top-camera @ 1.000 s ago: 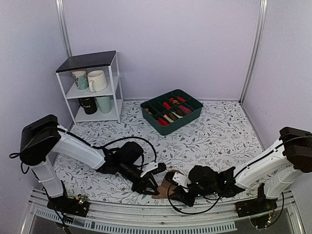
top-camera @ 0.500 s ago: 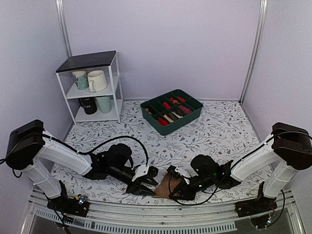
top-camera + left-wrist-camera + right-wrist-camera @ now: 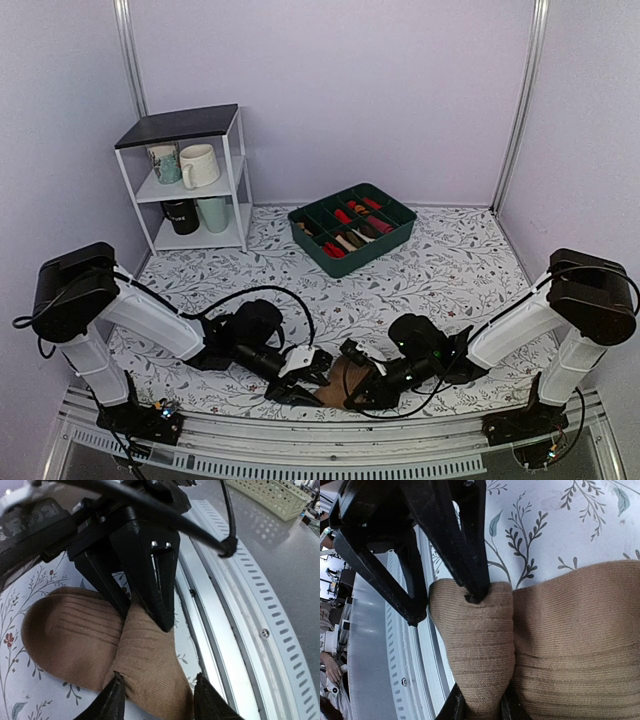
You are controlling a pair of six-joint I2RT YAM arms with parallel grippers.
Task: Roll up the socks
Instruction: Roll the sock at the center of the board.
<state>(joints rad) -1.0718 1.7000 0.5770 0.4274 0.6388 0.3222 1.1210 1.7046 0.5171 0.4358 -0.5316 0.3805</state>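
The tan-brown knit socks (image 3: pixel 336 388) lie bunched at the table's near edge, between the two grippers. In the right wrist view my right gripper (image 3: pixel 480 707) is shut on a rounded fold of the socks (image 3: pixel 480 645). My left gripper (image 3: pixel 160 700) faces it from the other side, open, its fingers straddling the same fold of the socks (image 3: pixel 150 660). One left finger (image 3: pixel 476 587) presses into the end of the fold. The other left finger (image 3: pixel 412 612) stands clear over the rail. From above, the left gripper (image 3: pixel 303 386) and right gripper (image 3: pixel 358 383) nearly meet.
The metal rail (image 3: pixel 300 445) of the table's near edge runs just below the socks. A green divided tray (image 3: pixel 395 232) with rolled socks sits at the back centre. A white shelf (image 3: pixel 190 180) with mugs stands at the back left.
The left gripper has stayed by the socks and its jaws have widened. The right gripper has stayed low over the table, holding the socks.
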